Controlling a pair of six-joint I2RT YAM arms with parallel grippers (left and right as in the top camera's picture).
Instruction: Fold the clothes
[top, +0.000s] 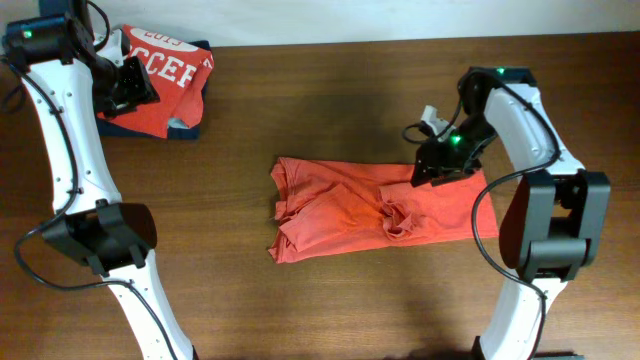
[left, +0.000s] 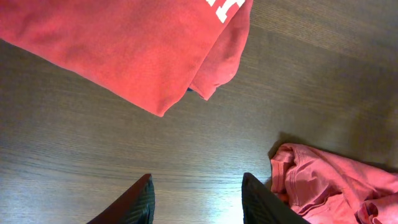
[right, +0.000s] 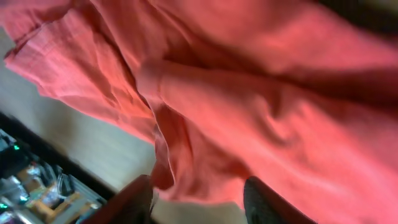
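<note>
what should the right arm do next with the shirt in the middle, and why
Probably close the right gripper on the shirt's upper right edge and draw it outward to flatten it. Its fingers stand apart with cloth below them, and the shirt has a wrinkled bunch near that end, so it does not look ready for a clean fold.

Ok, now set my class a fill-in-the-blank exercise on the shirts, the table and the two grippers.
1. The left gripper has its jaws ___, with nothing between them.
2. The folded shirt has lettering coloured ___.
3. The loose shirt lies in the ___ of the table.
4. The right gripper hangs over the ___ shirt, not the folded one.

Missing words: open; white; middle; loose.
</note>
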